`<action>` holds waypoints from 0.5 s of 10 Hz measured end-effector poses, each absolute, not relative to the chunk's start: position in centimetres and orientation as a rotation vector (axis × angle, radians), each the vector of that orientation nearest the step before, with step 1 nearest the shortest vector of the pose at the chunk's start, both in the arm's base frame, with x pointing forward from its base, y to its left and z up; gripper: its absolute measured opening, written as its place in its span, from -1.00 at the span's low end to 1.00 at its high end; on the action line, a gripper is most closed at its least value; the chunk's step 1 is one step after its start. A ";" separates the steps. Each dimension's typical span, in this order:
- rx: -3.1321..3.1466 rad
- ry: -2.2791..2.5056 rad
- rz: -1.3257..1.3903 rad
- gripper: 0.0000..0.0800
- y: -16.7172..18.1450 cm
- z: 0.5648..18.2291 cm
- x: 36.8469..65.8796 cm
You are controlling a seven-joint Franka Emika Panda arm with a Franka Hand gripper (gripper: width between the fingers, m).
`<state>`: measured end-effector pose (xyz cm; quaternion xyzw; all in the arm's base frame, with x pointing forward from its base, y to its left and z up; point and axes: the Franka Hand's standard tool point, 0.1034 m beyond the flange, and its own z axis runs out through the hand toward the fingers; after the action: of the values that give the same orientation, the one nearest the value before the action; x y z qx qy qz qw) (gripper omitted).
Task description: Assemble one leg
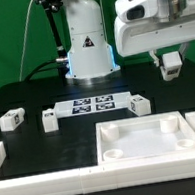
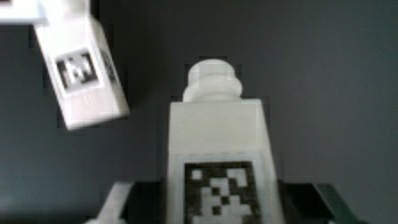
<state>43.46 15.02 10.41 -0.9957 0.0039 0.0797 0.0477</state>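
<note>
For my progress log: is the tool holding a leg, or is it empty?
Holding. In the wrist view the tool grips a leg on both sides.

The exterior view is looking slightly down across the bench (image 1: 44, 93) toward the arm (image 1: 85, 42), while the wrist view is peering closely past the tool (image 2: 217, 200), sharing its gripped leg (image 2: 217, 130).

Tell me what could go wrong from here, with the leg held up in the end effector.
1. The end effector grips the leg near its tagged end, so the long free part could tilt or slip on contact.
2. The leg hangs well above the tabletop; a poor line-up with a corner socket may jam its rounded tip.
3. Another leg lies loose nearby and could be knocked on the way down.
</note>
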 end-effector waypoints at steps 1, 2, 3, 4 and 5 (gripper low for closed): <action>-3.037 0.001 0.103 -0.27 15.0 10.3 44.1; -3.033 -0.021 -0.018 -0.27 14.7 10.1 44.6; -3.022 -0.047 -0.157 -0.27 14.5 10.5 45.8; -3.020 -0.114 -0.208 -0.27 14.0 10.7 46.5; -3.022 -0.157 -0.169 -0.27 13.2 10.9 47.3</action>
<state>47.34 13.18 10.94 -0.9956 -0.0517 -0.0556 0.0552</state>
